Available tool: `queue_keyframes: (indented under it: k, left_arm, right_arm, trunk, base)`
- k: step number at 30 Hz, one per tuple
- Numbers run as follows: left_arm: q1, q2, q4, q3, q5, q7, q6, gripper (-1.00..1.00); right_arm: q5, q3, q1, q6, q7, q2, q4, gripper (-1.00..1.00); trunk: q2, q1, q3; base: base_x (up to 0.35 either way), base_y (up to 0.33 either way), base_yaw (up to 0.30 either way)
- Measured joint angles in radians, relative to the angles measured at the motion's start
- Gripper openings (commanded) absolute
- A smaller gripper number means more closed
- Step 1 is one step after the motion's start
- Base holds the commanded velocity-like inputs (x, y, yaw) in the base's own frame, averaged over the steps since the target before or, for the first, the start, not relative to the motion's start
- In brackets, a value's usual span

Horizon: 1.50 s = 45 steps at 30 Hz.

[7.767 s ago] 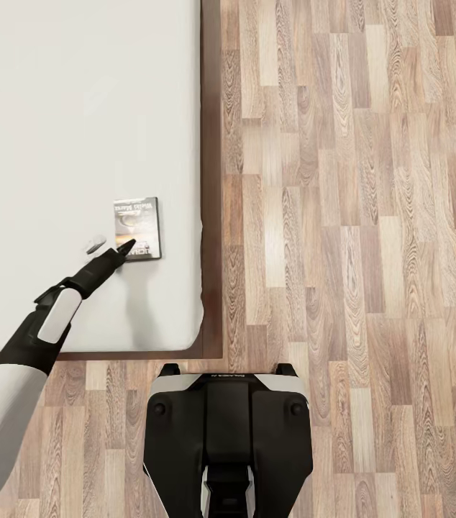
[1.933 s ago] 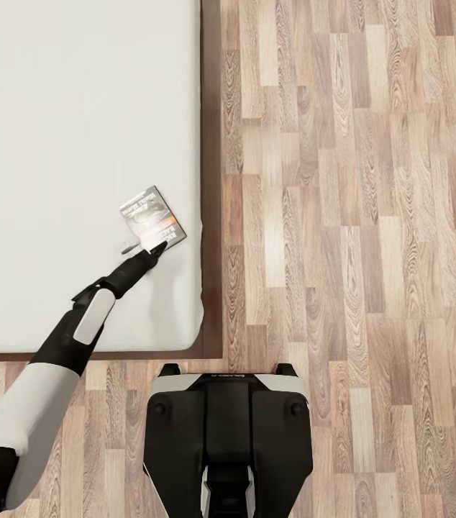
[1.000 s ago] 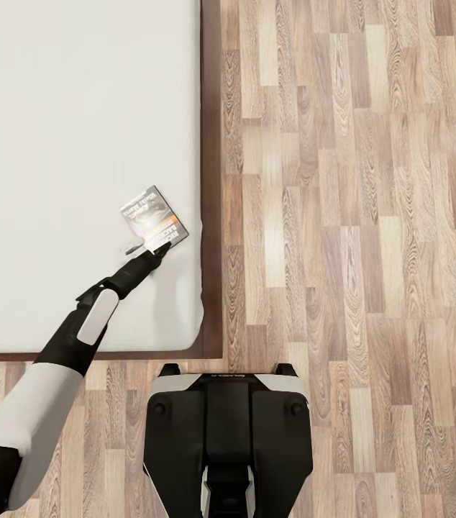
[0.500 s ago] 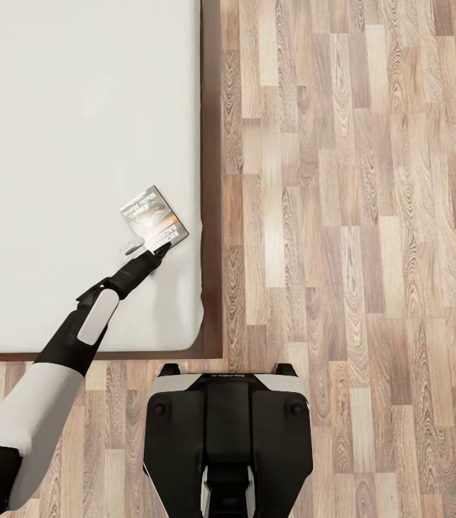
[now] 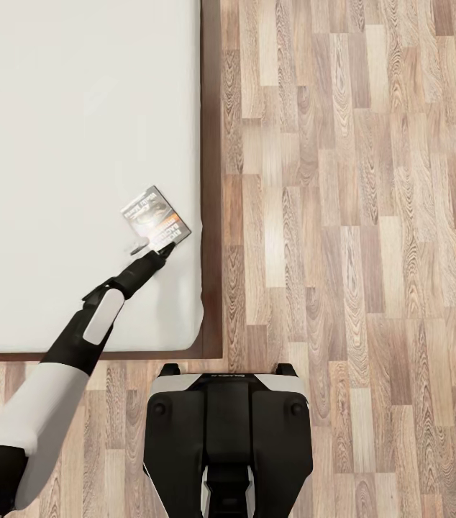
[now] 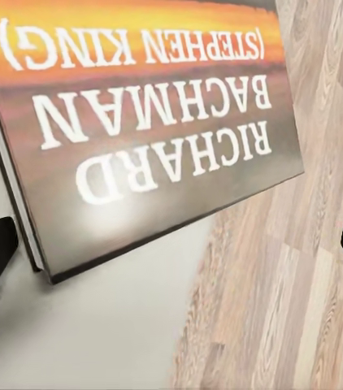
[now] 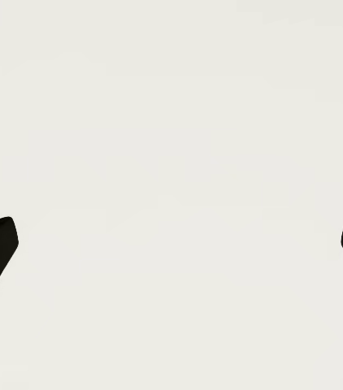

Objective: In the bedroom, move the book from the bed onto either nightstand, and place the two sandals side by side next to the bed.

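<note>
A thin paperback book (image 5: 155, 220) lies flat and askew on the bed (image 5: 70, 129), near the white mattress's edge. Its grey-and-dark cover carries an orange band.

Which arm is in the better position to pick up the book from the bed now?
The left. In the head view, the left gripper reaches over the bed, at the near corner of the book. Its fingers are open on either side of that corner.
</note>
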Motion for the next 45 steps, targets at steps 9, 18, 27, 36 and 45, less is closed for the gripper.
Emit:
queue_keyframes:
  k: [9,18,27,36,45]
  left_arm:
    - [0.000,-0.011,0.000,-0.021,0.000,0.006,0.000,1.00]
    - [0.000,-0.014,0.000,-0.029,0.000,0.009,0.000,1.00]
    - [0.000,-0.016,-0.001,-0.031,0.000,0.010,0.000,1.00]
    - [0.000,-0.016,-0.001,-0.031,0.000,0.010,0.000,1.00]
    - [0.000,-0.016,0.000,-0.031,0.001,0.010,0.000,1.00]
  right_arm:
    - [0.000,0.000,0.000,0.000,0.000,0.000,0.000,1.00]
    - [0.000,0.000,0.000,0.000,0.000,0.000,0.000,1.00]
    - [0.000,0.000,0.000,0.000,0.000,0.000,0.000,1.00]
    - [0.000,0.000,0.000,0.000,0.000,0.000,0.000,1.00]
    - [0.000,0.000,0.000,0.000,0.000,0.000,0.000,1.00]
  trunk:
    - [0.000,0.000,0.000]
    - [0.000,0.000,0.000]
    - [0.000,0.000,0.000]
    - [0.000,0.000,0.000]
    - [0.000,0.000,0.000]
  base:
    - [0.000,0.000,0.000]
    - [0.000,0.000,0.000]
    - [0.000,0.000,0.000]
    - [0.000,0.000,0.000]
    - [0.000,0.000,0.000]
